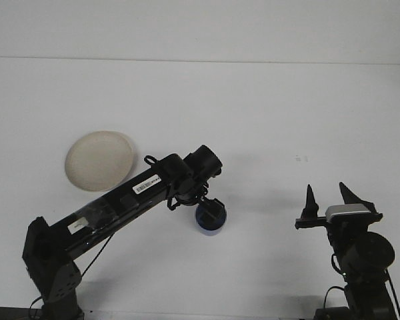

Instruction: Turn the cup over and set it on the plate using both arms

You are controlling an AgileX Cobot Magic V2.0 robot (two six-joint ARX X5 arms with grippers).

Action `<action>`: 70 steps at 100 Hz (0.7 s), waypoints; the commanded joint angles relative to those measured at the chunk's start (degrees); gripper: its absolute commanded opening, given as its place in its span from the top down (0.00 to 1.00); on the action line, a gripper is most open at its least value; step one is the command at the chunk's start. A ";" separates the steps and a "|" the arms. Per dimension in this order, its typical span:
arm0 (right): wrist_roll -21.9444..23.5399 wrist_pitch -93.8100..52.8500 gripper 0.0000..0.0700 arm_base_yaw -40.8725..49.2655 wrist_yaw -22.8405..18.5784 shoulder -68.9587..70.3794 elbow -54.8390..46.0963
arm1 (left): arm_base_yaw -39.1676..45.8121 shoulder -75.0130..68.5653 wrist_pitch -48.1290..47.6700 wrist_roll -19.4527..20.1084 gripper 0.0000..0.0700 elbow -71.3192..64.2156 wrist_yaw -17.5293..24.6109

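The table [253, 113] holds the plate [99, 160] at ten o'clock. The left gripper [210, 209], grip state hidden, sits directly over the blue cup [210, 223], standing upright at centre; the right gripper [330, 197], spread open, waits at four o'clock
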 commanded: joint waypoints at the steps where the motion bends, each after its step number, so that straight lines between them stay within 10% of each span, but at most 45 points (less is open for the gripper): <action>1: -0.02 0.52 0.27 0.13 0.02 0.28 0.00 | -0.63 2.08 -0.26 0.76 0.16 1.27 0.07; 16: -0.02 0.52 0.27 0.13 0.02 0.28 0.00 | -0.63 3.04 -0.07 1.36 0.19 1.27 0.09; 30: -0.02 0.52 0.27 0.13 0.02 0.28 0.00 | -0.63 3.15 0.13 1.62 0.52 1.27 0.11; 43: -0.02 0.55 0.27 0.13 0.02 0.28 0.00 | -0.63 3.58 0.09 1.99 0.55 1.27 0.11; 70: -0.02 0.52 0.27 0.13 0.04 0.26 0.00 | -0.87 4.52 -0.11 4.04 0.97 1.27 0.24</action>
